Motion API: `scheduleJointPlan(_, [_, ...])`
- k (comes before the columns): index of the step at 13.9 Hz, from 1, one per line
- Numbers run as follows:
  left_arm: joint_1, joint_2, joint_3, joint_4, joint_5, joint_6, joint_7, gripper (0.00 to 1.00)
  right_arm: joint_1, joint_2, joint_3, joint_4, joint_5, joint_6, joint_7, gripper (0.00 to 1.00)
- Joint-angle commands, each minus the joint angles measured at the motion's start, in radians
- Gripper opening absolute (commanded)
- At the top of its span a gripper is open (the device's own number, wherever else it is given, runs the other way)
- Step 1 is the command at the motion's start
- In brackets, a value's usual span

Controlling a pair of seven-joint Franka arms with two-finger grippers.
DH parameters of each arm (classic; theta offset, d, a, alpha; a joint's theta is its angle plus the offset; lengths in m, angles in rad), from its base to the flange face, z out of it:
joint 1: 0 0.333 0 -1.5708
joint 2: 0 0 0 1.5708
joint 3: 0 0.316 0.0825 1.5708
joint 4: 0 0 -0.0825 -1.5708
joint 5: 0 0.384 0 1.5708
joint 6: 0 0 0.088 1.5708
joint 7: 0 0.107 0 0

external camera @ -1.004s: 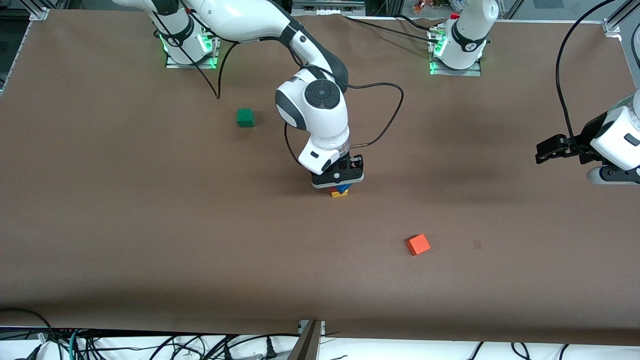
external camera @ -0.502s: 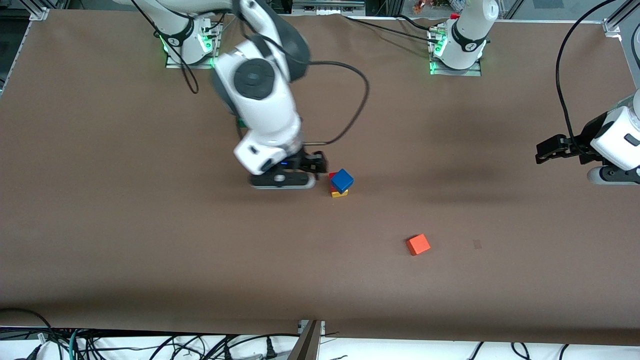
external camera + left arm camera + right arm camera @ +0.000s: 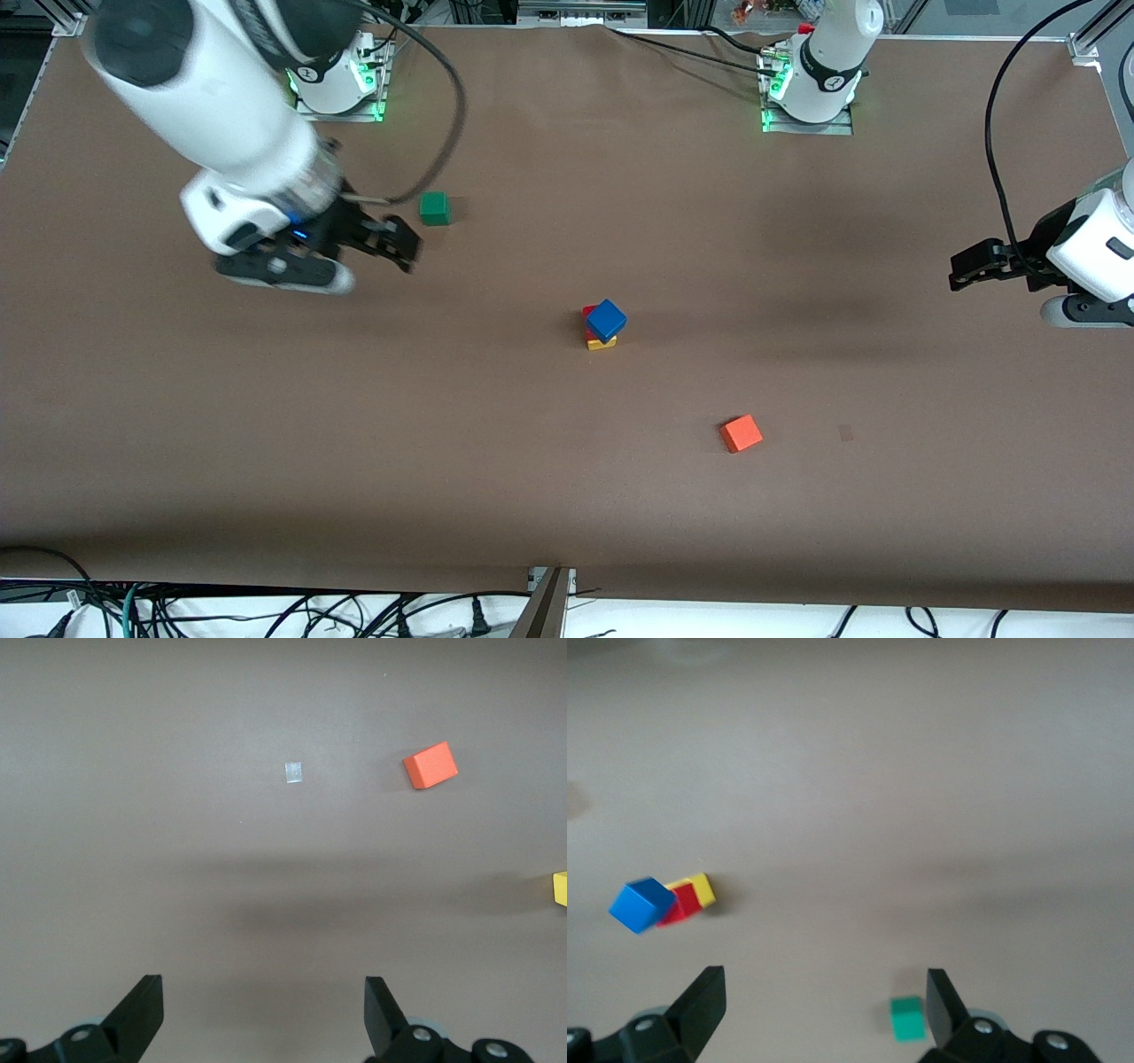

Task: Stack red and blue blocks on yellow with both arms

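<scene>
A three-cube stack stands mid-table: the yellow cube (image 3: 601, 344) at the bottom, the red block (image 3: 588, 314) on it, and the blue block (image 3: 607, 319) on top, turned askew. The right wrist view shows the same blue block (image 3: 641, 904), red block (image 3: 682, 904) and yellow cube (image 3: 702, 889). My right gripper (image 3: 399, 246) hangs open and empty over bare table beside the green cube, well away from the stack. My left gripper (image 3: 957, 270) waits open and empty over the left arm's end of the table. The left wrist view catches just an edge of the yellow cube (image 3: 560, 889).
A green cube (image 3: 434, 208) (image 3: 906, 1019) lies toward the right arm's end, close to my right gripper. An orange cube (image 3: 741, 434) (image 3: 431, 765) lies nearer the front camera than the stack. A small pale patch (image 3: 295, 772) marks the brown tabletop (image 3: 266, 425).
My right gripper opened off the blue block, rose and swung away toward the right arm's end, ending by the green cube. The stack stays standing. The left arm has not moved.
</scene>
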Motion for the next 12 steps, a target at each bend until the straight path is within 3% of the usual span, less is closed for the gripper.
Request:
scheduleJointPlan(1, [0.005, 0.013, -0.006, 0.028, 0.008, -0.012, 0.021, 1.0, -0.088, -0.231, 0.007, -0.276, 0.015, 0.016, -0.12, 1.0])
scheduleJointPlan(4, [0.005, 0.013, -0.006, 0.029, 0.008, -0.011, 0.021, 1.0, -0.217, -0.262, 0.027, -0.283, 0.001, -0.058, -0.211, 1.0])
scheduleJointPlan(6, [0.007, 0.013, -0.006, 0.029, 0.008, -0.011, 0.021, 1.0, -0.298, -0.264, 0.074, -0.281, -0.023, -0.064, -0.27, 1.0])
scheduleJointPlan(9, [0.007, 0.013, -0.006, 0.029, 0.008, -0.011, 0.021, 1.0, -0.294, -0.25, 0.076, -0.249, -0.102, -0.078, -0.331, 1.0])
scheduleJointPlan(12, [0.007, 0.013, -0.005, 0.029, 0.008, -0.011, 0.021, 1.0, -0.299, -0.242, 0.073, -0.241, -0.107, -0.082, -0.343, 1.0])
